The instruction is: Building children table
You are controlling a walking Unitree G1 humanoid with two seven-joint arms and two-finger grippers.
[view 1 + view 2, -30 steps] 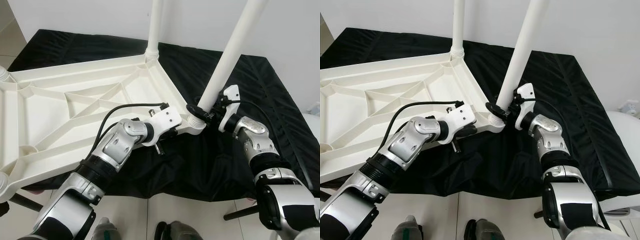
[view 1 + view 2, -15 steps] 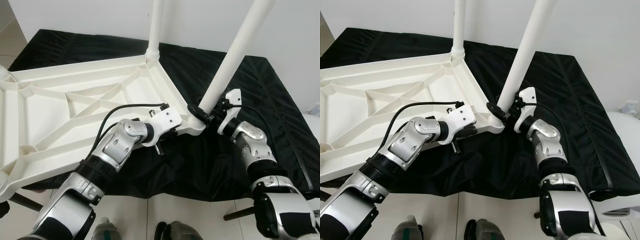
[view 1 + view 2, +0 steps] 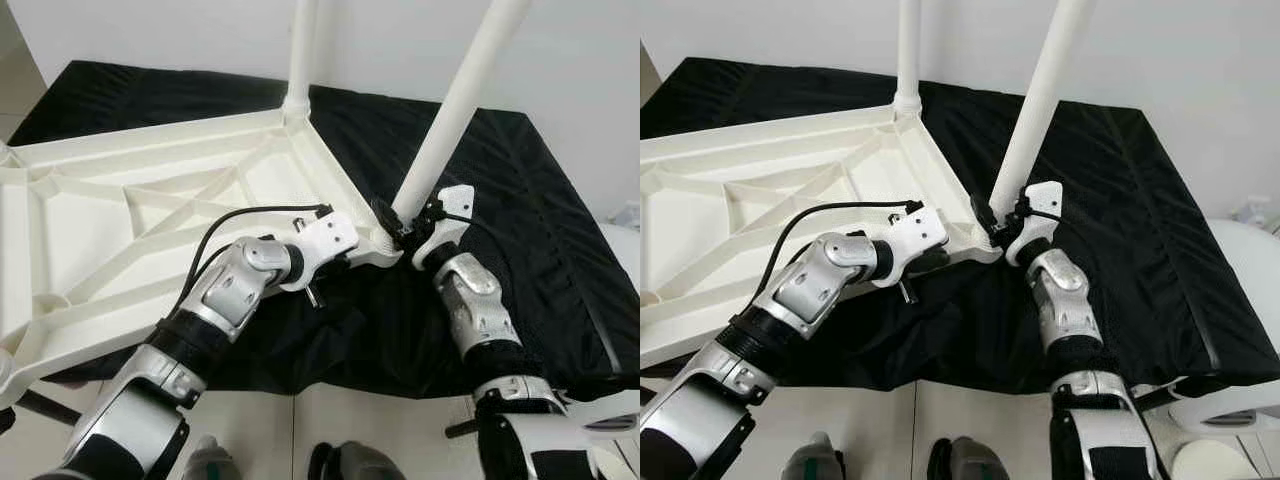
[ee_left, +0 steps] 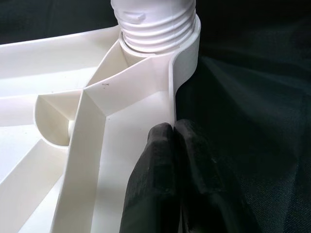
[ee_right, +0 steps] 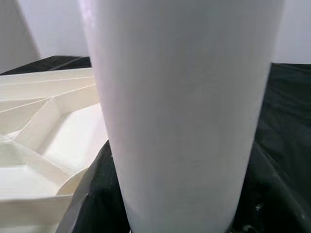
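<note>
Left eye view: upturned white plastic tabletop [image 3: 150, 215] lying ribbed side up on black cloth [image 3: 520, 210], cloth covering a bed-like surface. One leg [image 3: 302, 50] standing upright in far corner socket. Second leg [image 3: 455, 105] leaning in near corner socket, tilted, not yet straight. Left gripper [image 3: 345, 262] at tabletop edge just beside that corner. Right gripper [image 3: 400, 222] at base of tilted leg, fingers around it near the socket.

Right eye view: same layout. Threaded collar at foot of tilted leg sitting at corner socket [image 3: 985, 240]; likely mid-screwing or seating step. Robot feet at bottom edge, pale floor [image 3: 940, 420] below cloth.

Left wrist view: two black fingers [image 4: 160, 160] pressed together on thin rim wall of tabletop, pinching it. Ribbed threaded collar [image 4: 155, 26] of leg straight ahead in corner socket. Rim wall thin, smooth.

Right wrist view: white leg [image 5: 180, 111] very close, black fingers visible on both sides of it; grip judged clamped on leg from eye views. Tabletop ribs off to one side, dark cloth behind.

Handling, as judgement: hollow moulded plastic, light, stiff but slightly flexing at thin rims, smooth and slippery under rubber fingers. Leg long, so leverage high; best hold low near collar for turning, not up the shaft. Tabletop best braced at rim or rib close to socket. Risk: cross-threading while leg tilted, tabletop sliding on cloth.
</note>
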